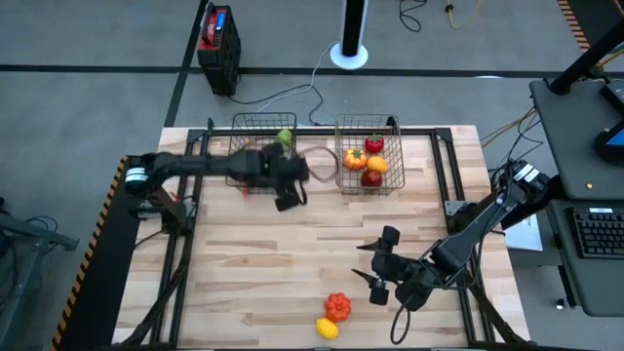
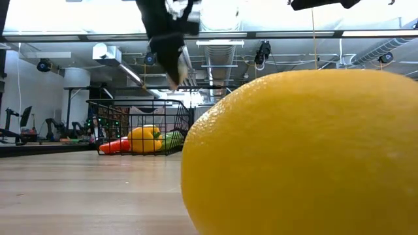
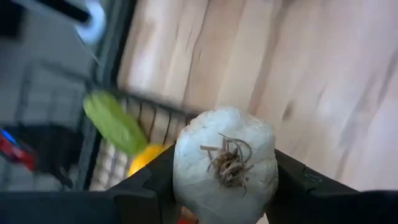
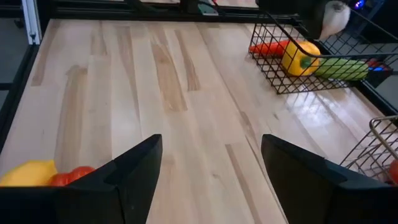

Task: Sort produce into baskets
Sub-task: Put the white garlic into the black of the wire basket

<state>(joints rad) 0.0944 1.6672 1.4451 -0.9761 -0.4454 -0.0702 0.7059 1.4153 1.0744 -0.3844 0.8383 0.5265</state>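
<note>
My left gripper (image 1: 290, 188) is over the near right corner of the left wire basket (image 1: 255, 148) and is shut on a white garlic bulb (image 3: 225, 163). That basket holds a green cucumber (image 4: 341, 68), a yellow pepper (image 4: 300, 57) and an orange carrot (image 4: 267, 46). The right basket (image 1: 369, 156) holds a red pepper (image 1: 374, 144) and other red and yellow pieces. My right gripper (image 4: 211, 168) is open and empty above the near right of the table. A red-orange piece (image 1: 337, 306) and a lemon (image 1: 328, 329) lie on the table by the near edge. My left gripper pinches the garlic bulb between its two fingers, one on each of two opposite sides (image 3: 184, 171). The bulb's root end (image 3: 229, 160) faces the wrist camera. The fingers come from above, and the bulb is lifted clear above the basket.
The lemon (image 2: 300, 153) fills the front of the low view. A black frame rail (image 1: 456, 185) runs along the table's right side. Bare wood (image 1: 273, 263) lies between the baskets and the near edge. Off the table, a red and black case (image 1: 218, 44) stands on the floor.
</note>
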